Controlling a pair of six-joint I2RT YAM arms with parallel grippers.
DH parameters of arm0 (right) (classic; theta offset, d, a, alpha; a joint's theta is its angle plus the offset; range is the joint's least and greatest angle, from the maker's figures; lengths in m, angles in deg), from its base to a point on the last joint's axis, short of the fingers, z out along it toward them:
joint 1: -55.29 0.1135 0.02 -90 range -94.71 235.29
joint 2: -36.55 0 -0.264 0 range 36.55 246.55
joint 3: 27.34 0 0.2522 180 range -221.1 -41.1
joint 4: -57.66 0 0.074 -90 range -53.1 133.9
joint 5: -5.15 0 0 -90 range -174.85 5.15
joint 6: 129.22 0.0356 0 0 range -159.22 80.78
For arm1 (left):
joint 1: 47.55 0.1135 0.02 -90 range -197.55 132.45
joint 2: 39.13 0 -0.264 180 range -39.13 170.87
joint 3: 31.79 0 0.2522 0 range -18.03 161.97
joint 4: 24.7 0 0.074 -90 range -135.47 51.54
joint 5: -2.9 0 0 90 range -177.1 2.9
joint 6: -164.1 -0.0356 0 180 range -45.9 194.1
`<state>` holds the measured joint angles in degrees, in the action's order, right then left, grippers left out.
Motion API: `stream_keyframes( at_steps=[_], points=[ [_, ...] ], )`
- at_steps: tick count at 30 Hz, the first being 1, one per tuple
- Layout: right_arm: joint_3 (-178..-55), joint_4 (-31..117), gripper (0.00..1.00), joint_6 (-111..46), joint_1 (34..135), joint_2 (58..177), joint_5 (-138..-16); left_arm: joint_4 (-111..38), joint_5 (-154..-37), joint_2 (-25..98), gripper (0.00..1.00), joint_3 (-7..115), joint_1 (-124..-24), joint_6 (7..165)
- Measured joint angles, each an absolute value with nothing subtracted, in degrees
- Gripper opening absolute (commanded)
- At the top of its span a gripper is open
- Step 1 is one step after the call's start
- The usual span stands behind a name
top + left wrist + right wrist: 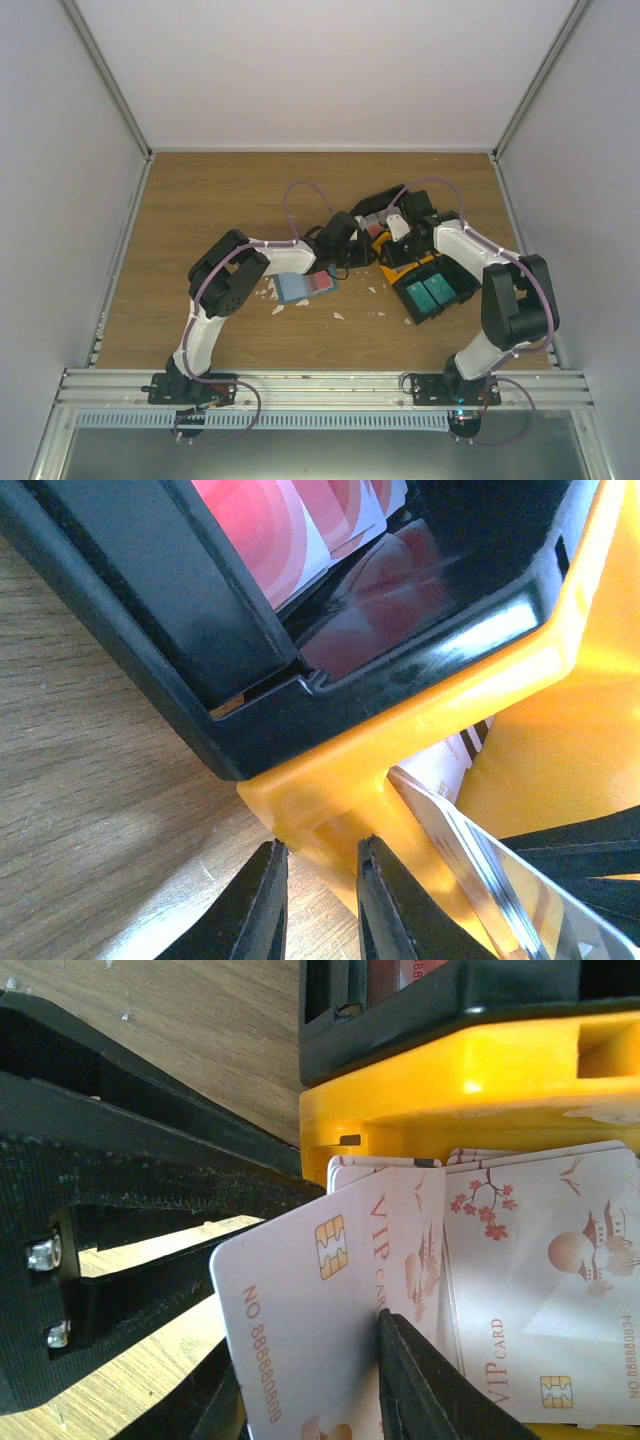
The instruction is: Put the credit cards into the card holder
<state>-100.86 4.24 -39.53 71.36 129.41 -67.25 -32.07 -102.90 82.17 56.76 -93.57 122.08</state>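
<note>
Two arms, the left arm (225, 280) and the right arm (515, 300), each bent sharply at the elbow, forearms reaching inward so both wrists meet over a cluster of bins at mid-table. Left gripper (322, 845): matte black fingers drawn close with a narrow gap between them, tips at the corner of the glossy orange plastic bin (560, 710); whether they pinch that corner cannot be told. Right gripper (310, 1360): closing on one credit card (300, 1300), thin white plastic, rounded corners, gold chip, red "VIP CARD" lettering, tilted beside the others. Further credit cards (545, 1260), same white stock with red blossom print, stand fanned inside the orange bin. Black plastic bin (150, 610): hard, shiny, touching the orange one, with circle-print cards (270, 530) in pink and red inside. Card holder (300, 289): flat dull-blue rectangular sleeve, reddish patch at its right end, lying on the wood-grain table (200, 200) just beside the left forearm, apart from the bins. Second black bin (435, 290): holds two teal rectangles, under the right forearm. White scraps (338, 316): scattered near the sleeve.
</note>
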Motion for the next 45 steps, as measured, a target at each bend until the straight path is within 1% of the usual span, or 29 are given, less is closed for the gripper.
stream_keyframes(
  at_steps=[2, 7, 12, 19, 24, 27, 31, 35, 38, 45],
  points=[
    [-100.9, 4.3, 0.28, -39.5, 71.3, 129.4, -67.4, -32.1, -102.9, 82.2, 0.22, 56.8, -93.6, 122.1],
    [-100.9, 4.3, 0.17, -39.2, 71.2, 129.1, -68.0, -32.1, -102.9, 82.2, 0.22, 56.8, -93.6, 122.1],
    [-100.9, 4.5, 0.01, -38.3, 70.7, 129.1, -69.2, -32.1, -102.9, 82.1, 0.22, 56.8, -93.6, 122.0],
    [-100.9, 4.7, 0.01, -37.2, 69.7, 128.5, -72.2, -32.0, -102.7, 82.1, 0.24, 56.8, -93.6, 121.6],
    [-100.0, 5.5, 0.01, -35.7, 69.1, 126.2, -72.4, -31.6, -102.7, 82.1, 0.30, 56.5, -93.6, 120.5],
    [-98.3, 6.9, 0.00, -34.3, 68.5, 123.7, -72.6, -31.0, -102.8, 81.5, 0.37, 55.6, -93.6, 119.5],
    [-95.8, 9.7, 0.01, -31.8, 66.9, 120.6, -72.6, -30.4, -103.7, 79.3, 0.51, 54.2, -93.6, 118.2],
    [-93.3, 12.5, 0.00, -29.3, 64.7, 116.8, -71.6, -28.8, -106.3, 77.1, 0.62, 54.1, -93.5, 117.1],
    [-91.5, 15.3, 0.01, -27.4, 62.5, 112.6, -67.8, -26.6, -110.0, 76.1, 0.69, 54.1, -93.1, 117.3],
    [-89.7, 21.6, 0.01, -24.3, 54.8, 107.5, -52.6, -24.0, -118.7, 76.2, 0.72, 56.1, -92.8, 119.2]
  ],
)
